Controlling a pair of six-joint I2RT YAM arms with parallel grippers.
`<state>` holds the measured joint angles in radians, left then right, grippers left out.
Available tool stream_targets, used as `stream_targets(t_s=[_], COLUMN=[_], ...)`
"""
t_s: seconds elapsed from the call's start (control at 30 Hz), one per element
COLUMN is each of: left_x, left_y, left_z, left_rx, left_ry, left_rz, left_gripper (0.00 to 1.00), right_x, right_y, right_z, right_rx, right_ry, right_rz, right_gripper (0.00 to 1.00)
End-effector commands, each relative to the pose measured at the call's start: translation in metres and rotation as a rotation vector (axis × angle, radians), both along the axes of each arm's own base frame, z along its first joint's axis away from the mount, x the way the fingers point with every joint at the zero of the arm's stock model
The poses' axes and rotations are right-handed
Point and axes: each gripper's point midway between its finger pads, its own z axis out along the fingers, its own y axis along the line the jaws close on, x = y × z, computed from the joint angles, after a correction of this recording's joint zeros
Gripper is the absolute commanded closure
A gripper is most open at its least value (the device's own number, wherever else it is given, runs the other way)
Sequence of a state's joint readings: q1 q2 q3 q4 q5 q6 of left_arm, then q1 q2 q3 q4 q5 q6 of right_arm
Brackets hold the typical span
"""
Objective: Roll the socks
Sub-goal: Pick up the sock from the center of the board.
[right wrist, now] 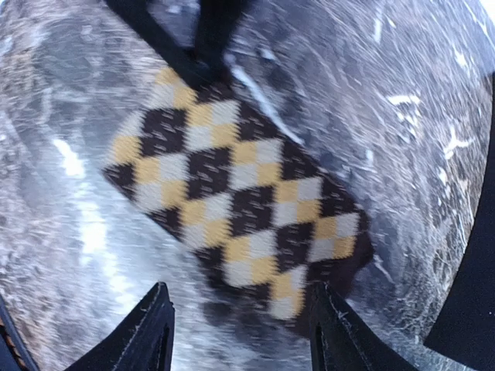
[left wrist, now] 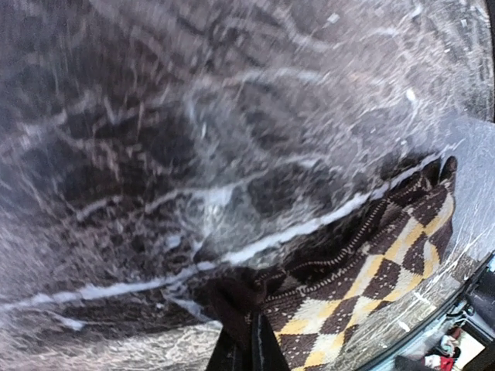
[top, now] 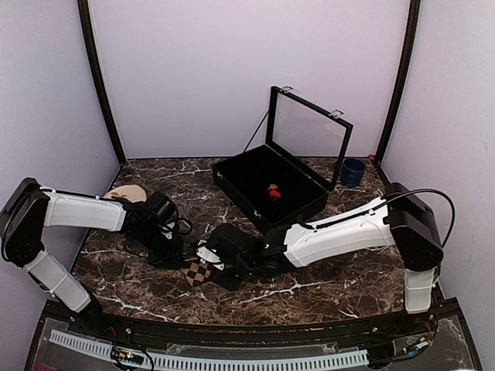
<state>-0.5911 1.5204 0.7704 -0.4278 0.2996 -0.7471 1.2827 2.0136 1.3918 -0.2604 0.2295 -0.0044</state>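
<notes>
A black sock with tan and cream diamonds (top: 199,273) lies flat on the marble table between my two grippers. My left gripper (left wrist: 249,340) is shut on the sock's (left wrist: 371,263) dark end, with black fabric pinched between its fingers. In the right wrist view the sock (right wrist: 232,185) stretches away as a flat strip. My right gripper (right wrist: 244,340) stands open just above its near end, one finger on each side, touching nothing. In the top view the left gripper (top: 182,261) and right gripper (top: 209,267) nearly meet. A small red-and-orange bundle (top: 273,192) lies in the black case.
An open black case (top: 298,209) with an upright clear lid stands behind the grippers at the centre right. At the back right is a blue cup (top: 353,171). A beige object (top: 128,193) lies at the back left behind my left arm.
</notes>
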Motion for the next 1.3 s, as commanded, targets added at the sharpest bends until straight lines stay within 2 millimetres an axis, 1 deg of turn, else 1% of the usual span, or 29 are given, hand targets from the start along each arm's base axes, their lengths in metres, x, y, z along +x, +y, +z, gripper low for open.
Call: stream_targets(t_s=[0.0, 0.27, 0.33, 0.37, 0.47, 0.6, 0.8, 0.93, 1.0, 1.07, 1.17, 1.27], left_x=[-0.014, -0.017, -0.017, -0.017, -0.017, -0.019, -0.022, -0.023, -0.023, -0.022, -0.022, -0.022], left_y=[-0.003, -0.010, -0.011, -0.011, -0.012, -0.010, -0.009, -0.009, -0.009, -0.009, -0.009, -0.009], left_z=[0.000, 0.006, 0.007, 0.008, 0.012, 0.012, 0.012, 0.011, 0.011, 0.011, 0.010, 0.009], left_rx=[-0.020, -0.051, -0.055, -0.058, -0.059, -0.050, -0.052, -0.051, -0.050, -0.048, -0.045, -0.043], left_ry=[0.107, 0.159, 0.163, 0.167, 0.168, 0.178, 0.184, 0.187, 0.188, 0.186, 0.187, 0.189], left_rz=[0.039, 0.058, 0.058, 0.058, 0.056, 0.052, 0.052, 0.052, 0.053, 0.052, 0.052, 0.051], left_gripper=[1.00, 1.00, 1.00, 1.00, 1.00, 1.00, 1.00, 1.00, 1.00, 1.00, 1.00, 1.00], right_x=[-0.014, -0.041, -0.045, -0.046, -0.046, -0.042, -0.035, -0.032, -0.032, -0.031, -0.029, -0.029], right_y=[0.021, 0.049, 0.054, 0.057, 0.063, 0.069, 0.071, 0.071, 0.072, 0.072, 0.071, 0.071], right_z=[0.022, 0.018, 0.013, 0.007, -0.002, -0.008, -0.017, -0.021, -0.024, -0.025, -0.026, -0.027], right_rx=[0.102, 0.117, 0.108, 0.095, 0.083, 0.083, 0.050, 0.037, 0.030, 0.023, 0.018, 0.013], right_ry=[-0.094, -0.170, -0.184, -0.189, -0.203, -0.224, -0.258, -0.276, -0.280, -0.286, -0.291, -0.298], right_rz=[0.023, 0.096, 0.112, 0.119, 0.125, 0.116, 0.100, 0.097, 0.098, 0.095, 0.090, 0.099], right_gripper=[0.43, 0.43, 0.42, 0.42, 0.42, 0.41, 0.41, 0.43, 0.45, 0.49, 0.61, 0.70])
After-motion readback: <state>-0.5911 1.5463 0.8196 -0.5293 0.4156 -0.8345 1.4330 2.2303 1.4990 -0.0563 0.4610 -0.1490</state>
